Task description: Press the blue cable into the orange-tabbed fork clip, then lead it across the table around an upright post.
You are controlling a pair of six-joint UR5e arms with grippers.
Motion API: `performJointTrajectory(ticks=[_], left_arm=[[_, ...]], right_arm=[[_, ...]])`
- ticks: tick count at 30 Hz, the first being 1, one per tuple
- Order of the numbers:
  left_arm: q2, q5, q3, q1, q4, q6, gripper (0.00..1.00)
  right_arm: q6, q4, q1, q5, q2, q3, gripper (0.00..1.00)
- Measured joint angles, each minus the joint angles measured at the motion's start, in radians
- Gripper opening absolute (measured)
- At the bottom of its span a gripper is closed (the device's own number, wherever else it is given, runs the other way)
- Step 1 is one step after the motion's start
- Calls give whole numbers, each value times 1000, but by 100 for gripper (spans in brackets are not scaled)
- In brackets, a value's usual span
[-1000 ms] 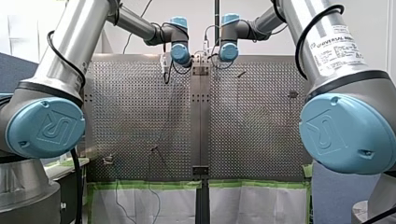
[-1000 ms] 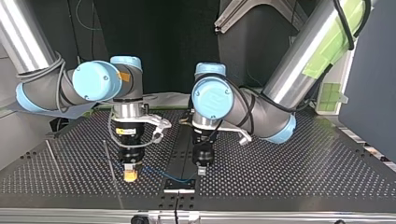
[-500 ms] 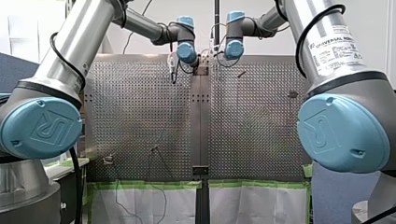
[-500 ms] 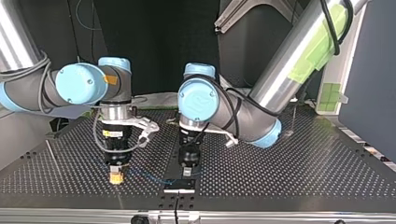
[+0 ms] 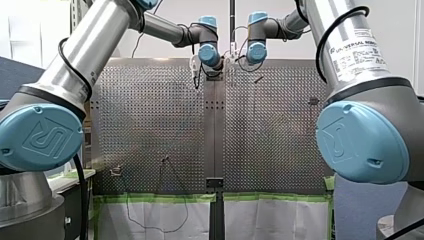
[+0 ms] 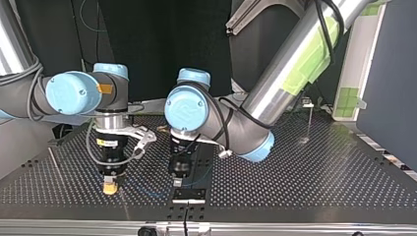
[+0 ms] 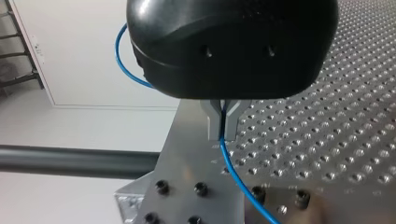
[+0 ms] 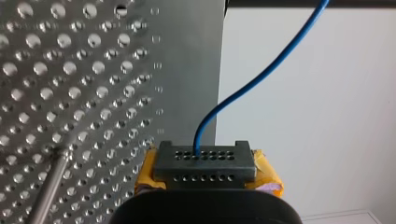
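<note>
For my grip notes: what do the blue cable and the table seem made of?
The blue cable probably has a smooth plastic sheath: it bends in soft curves. The table looks like grey sheet metal, faintly shiny, with rows of small holes.

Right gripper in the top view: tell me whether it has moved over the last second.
Yes. My right gripper has slid toward the view's left, closer to the metal bracket at the table's middle seam.
</note>
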Motion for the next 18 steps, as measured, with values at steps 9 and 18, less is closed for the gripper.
performJointTrajectory(ticks=[9, 18], left_arm=[[-63, 1, 83, -28, -29, -3, 0], [-99, 12, 163, -49, -42, -15, 0]], right_arm=[[-3, 10, -31, 0, -2, 0, 0], [-10, 31, -66, 0, -2, 1, 0]])
